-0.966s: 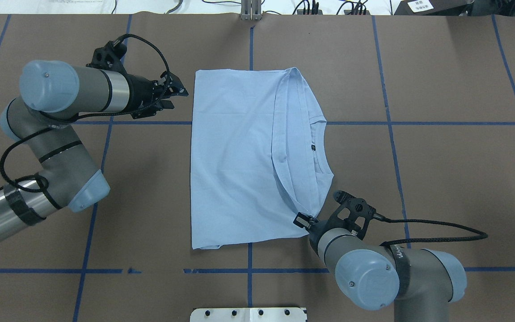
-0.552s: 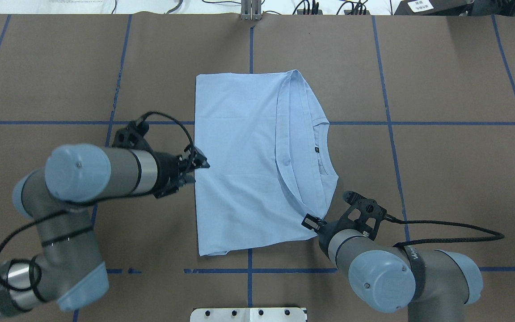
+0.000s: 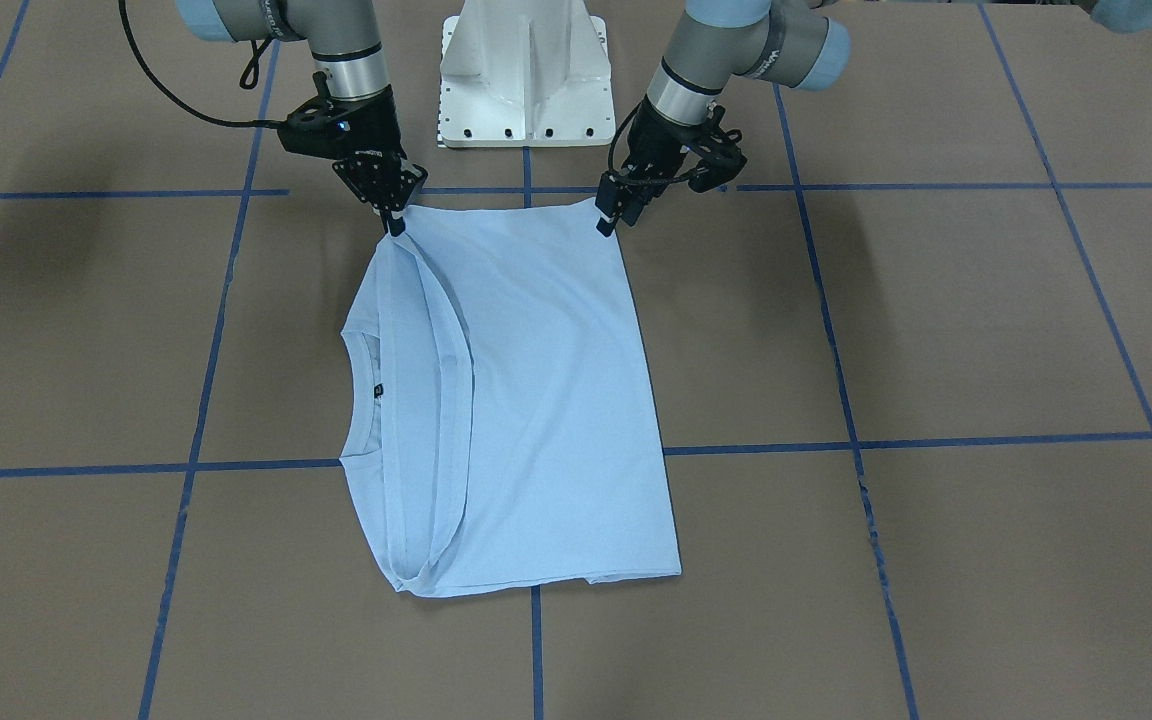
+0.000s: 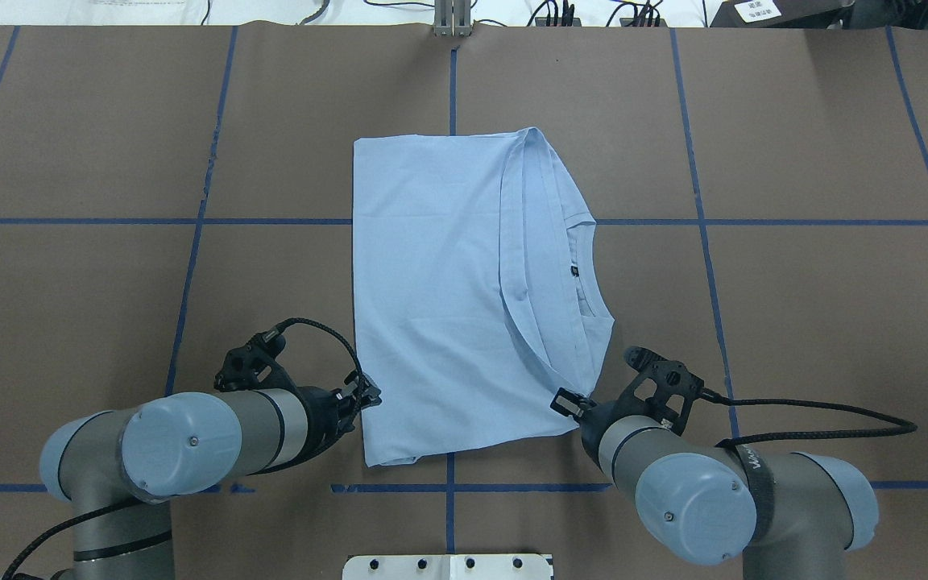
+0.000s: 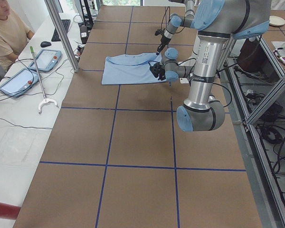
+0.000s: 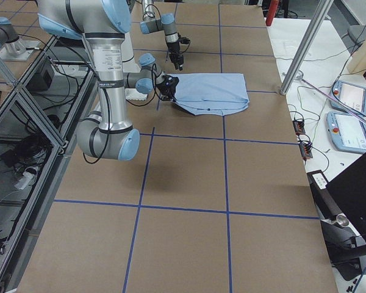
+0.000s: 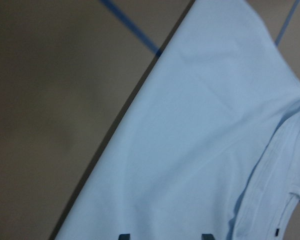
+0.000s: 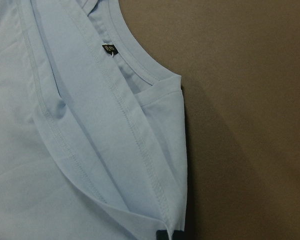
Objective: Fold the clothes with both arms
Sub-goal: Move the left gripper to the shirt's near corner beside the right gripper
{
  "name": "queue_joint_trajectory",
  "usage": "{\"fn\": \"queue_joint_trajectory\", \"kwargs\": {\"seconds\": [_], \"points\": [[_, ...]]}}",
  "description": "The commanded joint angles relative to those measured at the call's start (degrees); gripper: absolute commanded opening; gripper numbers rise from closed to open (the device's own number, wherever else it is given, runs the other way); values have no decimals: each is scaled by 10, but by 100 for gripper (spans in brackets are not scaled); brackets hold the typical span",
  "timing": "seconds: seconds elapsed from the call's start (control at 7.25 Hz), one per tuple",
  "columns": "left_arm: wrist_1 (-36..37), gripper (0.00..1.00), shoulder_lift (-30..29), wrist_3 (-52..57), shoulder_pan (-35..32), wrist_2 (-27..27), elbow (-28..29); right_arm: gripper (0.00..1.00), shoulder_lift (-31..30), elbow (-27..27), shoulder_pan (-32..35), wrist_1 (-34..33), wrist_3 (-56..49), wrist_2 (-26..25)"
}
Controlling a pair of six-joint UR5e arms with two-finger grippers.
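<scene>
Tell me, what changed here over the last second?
The left arm's black two-finger gripper swept along the left edge of the light blue short-sleeved T-shirt, from near its far corner towards the robot, and now sits open at the near-left corner. The right arm's black gripper stayed shut on the near-right corner, drifting slightly rightward with the shirt's near edge. The far edge slid slightly towards the robot.

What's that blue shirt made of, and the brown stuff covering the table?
The T-shirt looks like soft, matte cotton-type knit: it lies in gentle creases, with stitched hems and a ribbed collar. The table covering looks like matte brown paper or card, hard to be sure; its blue lines look like stuck-on tape.
</scene>
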Motion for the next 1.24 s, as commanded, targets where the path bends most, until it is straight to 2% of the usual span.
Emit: {"fn": "queue_joint_trajectory", "kwargs": {"seconds": [0.0,0.41,0.69,0.97,1.1], "points": [[3,57,-1,-5,20,1,3,0,1,0,0,0,0,0],[3,55,1,-5,38,1,7,0,1,0,-1,0,0,-1],[3,51,-2,-5,40,1,7,0,1,1,-1,1,0,0],[3,39,-2,-18,46,1,7,0,1,1,-1,0,0,0],[3,23,-2,-25,49,1,7,0,1,1,-1,0,0,0]]}}
